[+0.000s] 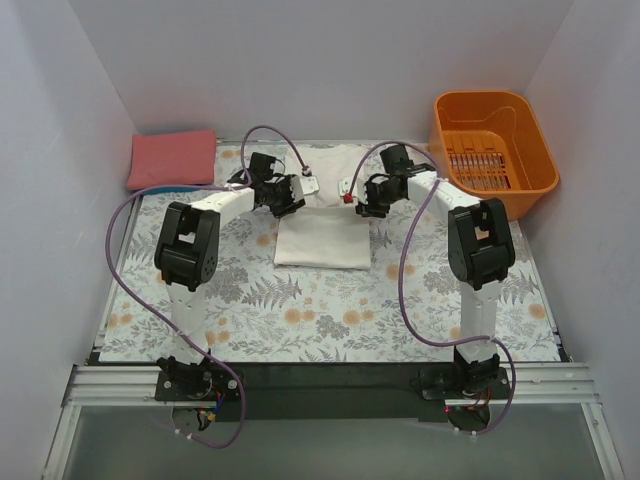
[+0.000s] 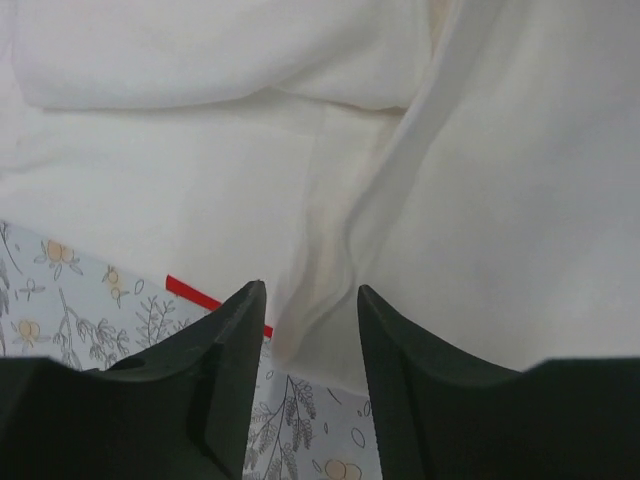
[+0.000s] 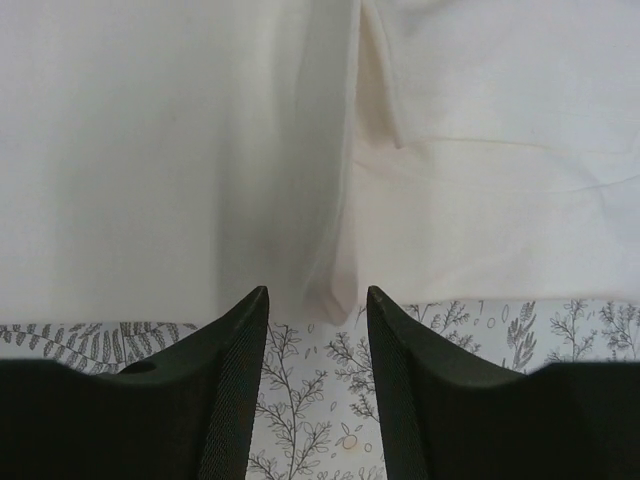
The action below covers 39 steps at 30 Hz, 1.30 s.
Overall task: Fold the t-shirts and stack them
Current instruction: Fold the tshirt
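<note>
- Top view: Both arms reach to the middle of the bench (image 1: 300, 320), where the white t-shirt (image 1: 322, 240) lies part-folded into a narrow panel. The left gripper (image 1: 287, 196) and right gripper (image 1: 363, 197) sit mirrored at its opposite side edges, a placing that suits folding both sides evenly. A folded salmon-red t-shirt (image 1: 172, 158) waits in the far left corner, likely the base of the stack. An orange basket (image 1: 480, 97) stands far right.
- Left wrist: The jaws stand apart and clamp nothing. A raised crease of white cloth runs down toward the gap. A sliver of red print (image 2: 215, 303) peeks from under the folded edge, so the printed face appears turned under.
- Right wrist: The jaws are likewise parted and empty, their tips at the shirt's edge. A crease points at the gap, and the floral cover (image 3: 320, 400) shows between the fingers.
</note>
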### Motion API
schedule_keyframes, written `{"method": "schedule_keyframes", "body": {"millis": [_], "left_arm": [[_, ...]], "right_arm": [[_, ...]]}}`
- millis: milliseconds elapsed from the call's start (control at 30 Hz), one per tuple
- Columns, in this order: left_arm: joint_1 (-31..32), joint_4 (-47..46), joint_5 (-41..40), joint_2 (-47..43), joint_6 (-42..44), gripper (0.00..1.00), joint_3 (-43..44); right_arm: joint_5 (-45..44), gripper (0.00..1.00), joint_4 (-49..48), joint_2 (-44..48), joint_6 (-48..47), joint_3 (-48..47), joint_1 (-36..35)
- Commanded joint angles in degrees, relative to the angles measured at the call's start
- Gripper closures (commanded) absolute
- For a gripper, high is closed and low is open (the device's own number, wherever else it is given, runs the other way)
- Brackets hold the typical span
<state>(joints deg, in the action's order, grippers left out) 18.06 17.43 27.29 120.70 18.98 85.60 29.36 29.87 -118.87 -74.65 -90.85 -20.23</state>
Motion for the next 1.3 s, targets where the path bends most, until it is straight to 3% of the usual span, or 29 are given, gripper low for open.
{"method": "schedule_keyframes", "body": {"millis": [0,67,200,367,633,967,1167,1233,1267], "left_arm": [[-2.2,-2.0,-1.9,-5.3,-8.9,0.57,2.5],[-3.8,-1.2,1.1,-9.1,-12.1,0.52,1.2],[-4.8,1.9,7.1,-15.6,-14.5,0.51,-5.0],[-3.5,4.4,13.0,-22.9,-14.7,0.52,-13.8],[2.7,4.2,11.0,-29.5,-6.9,0.52,-28.4],[4.3,-1.9,7.1,-26.6,-4.7,0.51,-33.8],[4.6,-2.6,3.9,-24.2,-0.4,0.55,-36.0],[4.6,-2.5,3.9,-24.4,0.7,0.64,-37.2],[4.6,-2.4,4.3,-24.7,1.2,0.68,-37.6]], "right_arm": [[-1.4,0.49,-1.7,4.3,3.7,-2.8,0.5],[-1.5,0.48,-1.6,7.2,6.0,-1.4,0.5],[0.5,0.48,-1.2,13.9,6.9,6.1,-0.4],[2.1,0.55,0.2,21.2,10.2,15.6,-4.5],[-0.9,0.53,0.8,21.9,11.6,24.0,-11.9],[-7.2,0.49,-4.9,18.5,8.6,31.5,-11.9],[-9.1,0.60,-7.8,17.4,8.8,33.5,-11.5],[-10.0,0.71,-8.2,16.9,9.5,33.4,-11.5],[-10.3,0.81,-8.4,17.0,10.0,33.3,-11.5]]}}
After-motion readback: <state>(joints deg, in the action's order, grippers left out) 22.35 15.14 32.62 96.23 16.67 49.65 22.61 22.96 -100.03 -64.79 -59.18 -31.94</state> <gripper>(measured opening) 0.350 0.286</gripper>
